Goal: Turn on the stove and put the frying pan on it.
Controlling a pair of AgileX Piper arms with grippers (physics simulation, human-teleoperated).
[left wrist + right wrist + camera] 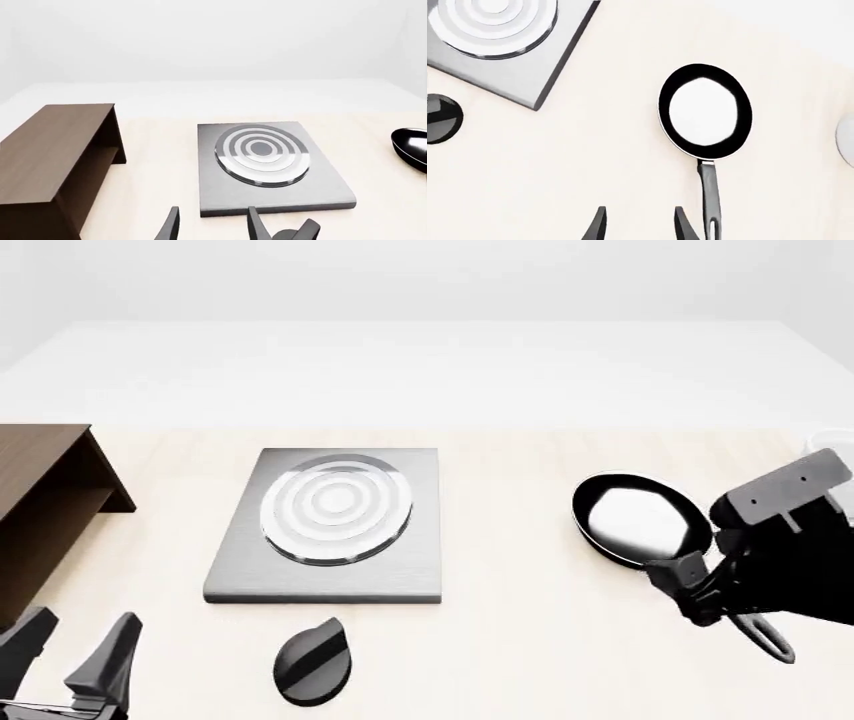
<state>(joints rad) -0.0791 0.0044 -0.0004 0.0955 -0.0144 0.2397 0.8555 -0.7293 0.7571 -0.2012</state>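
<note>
**Pan sits on the tabletop, both claws open**

At the far left of the front view stands a brown wooden shelf (47, 505) on the pale tabletop (521, 640). Low in the left corner is the left claw (74, 652). Its two dark fingers are spread apart and nothing is between them. In the left wrist view the same claw (212, 225) points toward the stove, and its fingers are apart there too.

Next comes the stove (334, 525), a flat grey square with a round burner of shiny rings in the middle. It lies flat and nothing is on top of it. Just in front of it, near its front edge, lies the black oval knob (312, 662), apart from the plate.

Further right is the frying pan (638, 520). It sits on the tabletop, well apart from the stove, with its shiny inside facing up. Its long black handle points toward the arms' side.

The right claw (639, 224) is above the tabletop just beside the handle. Its fingers are apart and hold nothing. In the front view the right arm hides part of the handle.
</note>
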